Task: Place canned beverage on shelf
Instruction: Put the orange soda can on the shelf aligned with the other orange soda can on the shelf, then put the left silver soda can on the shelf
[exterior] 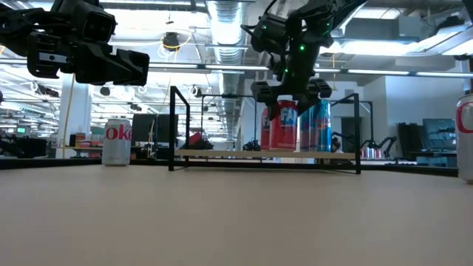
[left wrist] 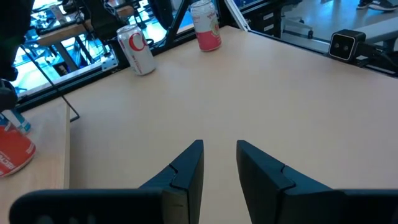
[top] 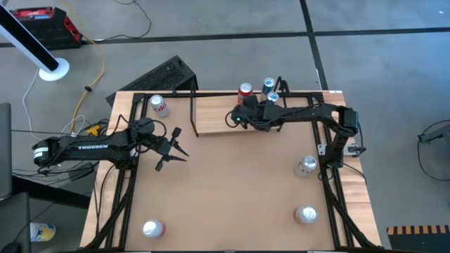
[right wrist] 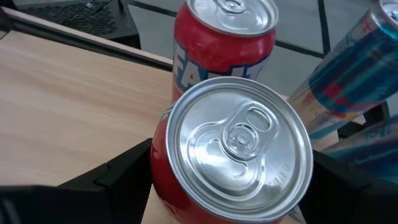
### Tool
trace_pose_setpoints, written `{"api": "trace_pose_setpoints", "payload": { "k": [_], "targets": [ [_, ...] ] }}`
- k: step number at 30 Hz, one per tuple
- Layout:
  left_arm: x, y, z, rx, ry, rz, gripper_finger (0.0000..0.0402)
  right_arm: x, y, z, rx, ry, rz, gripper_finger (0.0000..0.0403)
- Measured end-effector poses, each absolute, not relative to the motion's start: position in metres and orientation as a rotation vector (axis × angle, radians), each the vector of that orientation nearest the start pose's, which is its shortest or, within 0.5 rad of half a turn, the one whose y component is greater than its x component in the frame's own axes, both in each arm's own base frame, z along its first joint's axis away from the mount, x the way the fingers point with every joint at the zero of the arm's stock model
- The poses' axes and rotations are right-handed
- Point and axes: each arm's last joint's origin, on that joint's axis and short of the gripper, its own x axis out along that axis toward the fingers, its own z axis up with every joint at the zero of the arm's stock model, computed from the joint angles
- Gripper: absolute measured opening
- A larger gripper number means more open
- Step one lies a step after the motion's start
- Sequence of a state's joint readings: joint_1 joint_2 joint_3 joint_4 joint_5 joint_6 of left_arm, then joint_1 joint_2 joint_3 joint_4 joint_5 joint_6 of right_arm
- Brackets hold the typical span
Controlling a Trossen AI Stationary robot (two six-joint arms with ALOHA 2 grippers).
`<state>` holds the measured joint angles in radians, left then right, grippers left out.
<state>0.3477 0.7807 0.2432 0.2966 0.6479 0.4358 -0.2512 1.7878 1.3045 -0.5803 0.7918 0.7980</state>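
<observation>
The shelf (top: 214, 116) is a light-wood plank with black rod uprights at the table's far edge; it also shows in the low view (exterior: 222, 154). A red can (top: 245, 90) and two blue cans (top: 270, 91) stand on its right half. My right gripper (top: 242, 116) is over the plank, shut on another red can (right wrist: 239, 143) just in front of the standing red can (right wrist: 224, 37). My left gripper (top: 172, 147) hangs open and empty over the table's left half, left of the shelf. My right gripper pinches the red can by its side wall just below the top rim (right wrist: 163, 155), one finger on each side. The fingers come from above, slanting down. The can stands upright, its top up, over the plank; whether its base rests on the plank I cannot tell.
A silver can (top: 157, 105) stands at the far left, beside the shelf. Two cans (top: 306, 166) (top: 306, 214) stand along the right side and one (top: 152, 228) at the near left. The shelf's left half (right wrist: 62, 93) is bare wood.
</observation>
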Motion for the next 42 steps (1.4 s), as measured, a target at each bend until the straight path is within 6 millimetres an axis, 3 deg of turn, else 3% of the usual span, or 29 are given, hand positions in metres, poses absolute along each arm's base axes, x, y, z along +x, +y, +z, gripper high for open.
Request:
{"api": "trace_pose_setpoints", "payload": {
  "k": [12,21,29,35,39,42],
  "targets": [
    [0.158,0.039,0.194,0.315,0.143,-0.339,0.0085,0.350,-0.110,0.222,0.375,0.649,-1.235,0.0394],
    [0.158,0.039,0.194,0.315,0.143,-0.339,0.0085,0.351,-0.110,0.228,0.357,0.645,-1.233,0.0396],
    [0.158,0.039,0.194,0.314,0.144,-0.339,0.0085,0.360,-0.113,0.254,0.306,0.620,-1.193,0.0396],
    [0.158,0.039,0.194,0.313,0.144,-0.339,0.0085,0.359,-0.113,0.288,0.248,0.650,-1.231,0.0395],
    [0.158,0.039,0.194,0.313,0.144,-0.339,0.0085,0.359,-0.104,0.311,0.225,0.661,-1.220,0.0395],
    [0.158,0.039,0.193,0.311,0.147,-0.340,0.0085,0.360,-0.084,0.323,0.199,0.705,-1.167,0.0395]
  ]
}}
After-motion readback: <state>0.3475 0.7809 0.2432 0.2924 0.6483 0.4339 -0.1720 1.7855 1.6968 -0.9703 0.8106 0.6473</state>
